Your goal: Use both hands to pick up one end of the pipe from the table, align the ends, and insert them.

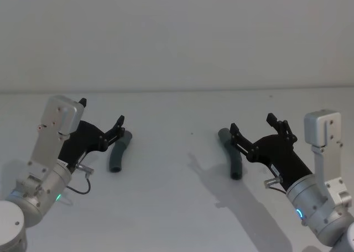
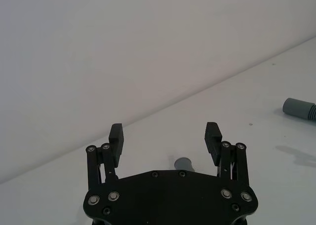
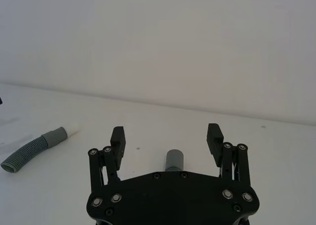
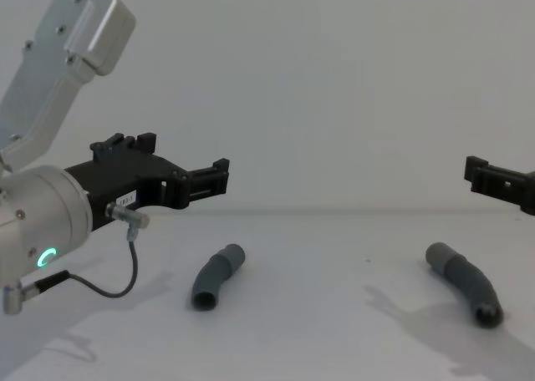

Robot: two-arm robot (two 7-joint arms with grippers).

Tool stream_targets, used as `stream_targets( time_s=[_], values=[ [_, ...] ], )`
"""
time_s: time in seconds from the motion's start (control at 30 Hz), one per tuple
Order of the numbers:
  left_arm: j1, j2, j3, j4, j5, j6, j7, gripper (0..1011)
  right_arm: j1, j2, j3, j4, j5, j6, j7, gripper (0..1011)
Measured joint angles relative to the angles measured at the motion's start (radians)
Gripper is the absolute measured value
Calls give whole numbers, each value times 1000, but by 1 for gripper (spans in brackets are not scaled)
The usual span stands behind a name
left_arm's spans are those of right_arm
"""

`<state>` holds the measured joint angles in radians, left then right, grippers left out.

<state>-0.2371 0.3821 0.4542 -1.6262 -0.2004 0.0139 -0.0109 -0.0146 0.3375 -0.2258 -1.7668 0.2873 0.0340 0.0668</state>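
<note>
Two dark grey curved pieces of the pipe lie apart on the white table (image 1: 166,208). The left piece (image 1: 118,151) (image 4: 215,277) lies just beyond and below my left gripper (image 1: 102,113) (image 2: 165,133), which hovers open above the table with nothing between its fingers. The right piece (image 1: 233,156) (image 4: 465,281) lies under and in front of my right gripper (image 1: 253,124) (image 3: 166,134), also open and holding nothing. In the right wrist view the right piece's round grey mouth (image 3: 174,160) shows between the fingers. Farther off lies the left piece (image 3: 34,149) with its grey tip (image 3: 72,129).
A pale grey wall (image 1: 177,36) rises behind the table's far edge. Bare table surface separates the two pieces and extends towards me. A thin black cable (image 4: 109,285) loops under the left wrist.
</note>
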Motion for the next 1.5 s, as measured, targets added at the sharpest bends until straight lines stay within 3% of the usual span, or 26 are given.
stream_targets(
  time_s=[1.5],
  values=[
    [-1,-1,-4,0,-4,2,-3,1000,0,0,0,0,0,0,0,1004]
  ],
)
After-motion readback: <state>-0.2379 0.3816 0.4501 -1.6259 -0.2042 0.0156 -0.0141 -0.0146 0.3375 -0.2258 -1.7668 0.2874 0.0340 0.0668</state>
